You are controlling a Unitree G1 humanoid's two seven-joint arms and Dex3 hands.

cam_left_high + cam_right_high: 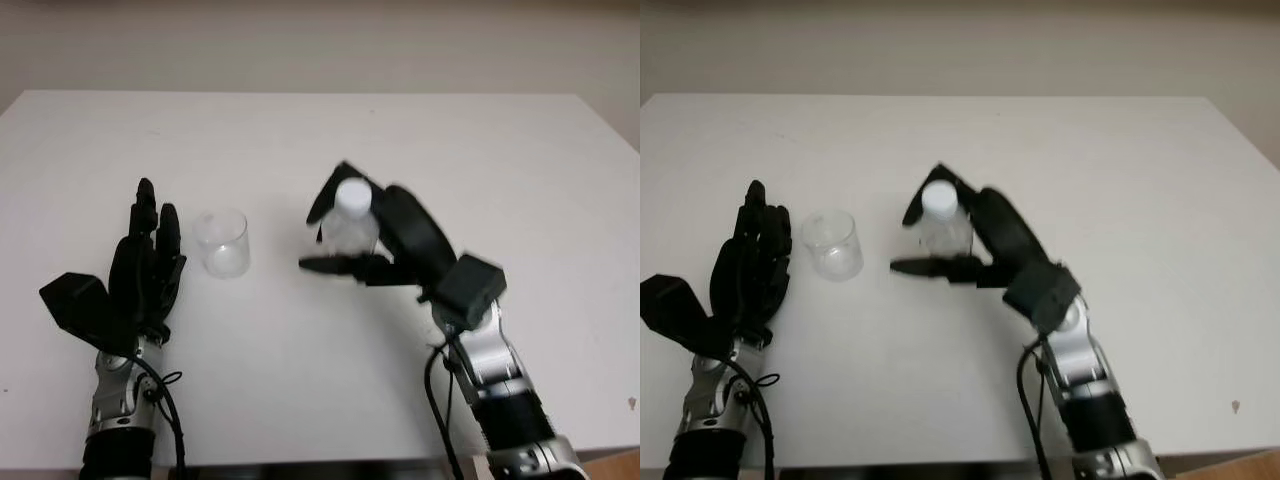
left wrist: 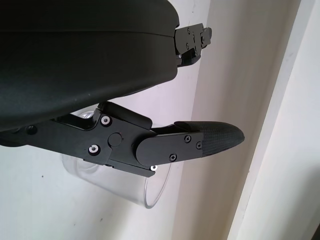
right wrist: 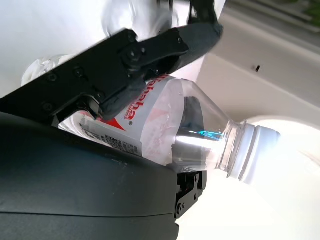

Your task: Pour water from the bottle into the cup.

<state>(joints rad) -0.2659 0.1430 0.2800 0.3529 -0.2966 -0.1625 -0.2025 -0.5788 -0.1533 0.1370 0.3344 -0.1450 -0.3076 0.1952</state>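
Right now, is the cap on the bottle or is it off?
On. The bottle, held in the right hand, has its white cap on the neck, so it is closed.

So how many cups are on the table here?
1. The clear cup stands on the white table, just beside the open left hand and apart from the bottle gripped by the right hand.

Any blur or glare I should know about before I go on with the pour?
Eye views: the right hand on the bottle is motion-blurred; the cup and left hand look sharp. Right wrist view: the background past the cap is blown out white.
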